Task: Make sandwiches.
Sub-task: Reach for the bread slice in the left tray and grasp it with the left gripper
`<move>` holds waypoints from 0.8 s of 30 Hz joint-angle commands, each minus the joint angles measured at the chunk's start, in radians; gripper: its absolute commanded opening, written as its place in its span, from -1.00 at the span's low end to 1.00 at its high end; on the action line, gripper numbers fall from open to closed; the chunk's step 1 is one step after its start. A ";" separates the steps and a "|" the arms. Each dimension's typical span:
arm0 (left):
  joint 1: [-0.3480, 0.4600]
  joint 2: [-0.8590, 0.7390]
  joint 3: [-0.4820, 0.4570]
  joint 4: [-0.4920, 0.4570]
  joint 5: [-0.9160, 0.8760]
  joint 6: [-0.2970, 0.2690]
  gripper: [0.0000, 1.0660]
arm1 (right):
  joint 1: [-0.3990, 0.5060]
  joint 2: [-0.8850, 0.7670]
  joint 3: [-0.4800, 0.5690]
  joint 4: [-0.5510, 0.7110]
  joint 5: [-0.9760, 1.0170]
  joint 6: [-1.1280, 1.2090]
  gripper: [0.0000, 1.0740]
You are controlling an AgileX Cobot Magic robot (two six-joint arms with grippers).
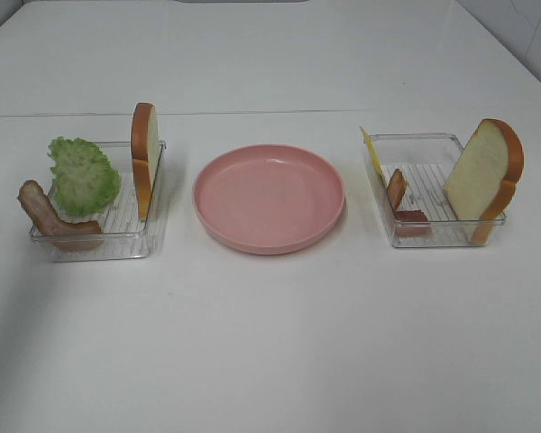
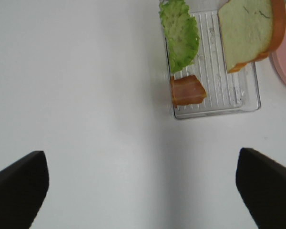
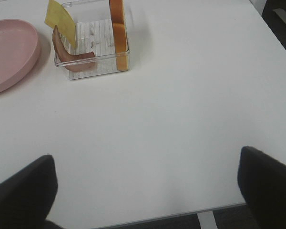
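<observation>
Showing assembly not begun: round pink plate (image 1: 269,198), frame centre, bare; white toy bread slices (image 1: 485,171), ruffled green lettuce leaf (image 1: 83,176), brown-pink bacon strips (image 1: 50,216) and thin yellow cheese slice (image 1: 371,155) stand in clear plastic trays (image 1: 99,248) at frame left and right. Left gripper (image 2: 143,191) and right gripper (image 3: 148,191) gape, holding nothing.

plate (image 1: 269,236): pink
lettuce (image 1: 83,175): ruffled green
bread slices (image 1: 485,179): white, orange-brown crust
bacon (image 1: 52,219): brown-pink
cheese (image 1: 371,153): yellow
trays (image 1: 433,236): clear, ribbed
counter (image 1: 270,343): white
</observation>
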 commanded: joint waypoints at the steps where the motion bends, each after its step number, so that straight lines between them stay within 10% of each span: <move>1: -0.009 0.100 -0.074 0.001 0.099 -0.014 0.92 | -0.004 -0.030 0.003 -0.002 -0.004 0.007 0.83; 24: -0.153 0.406 -0.327 -0.007 0.099 0.006 0.92 | -0.004 -0.030 0.003 -0.002 -0.004 0.007 0.83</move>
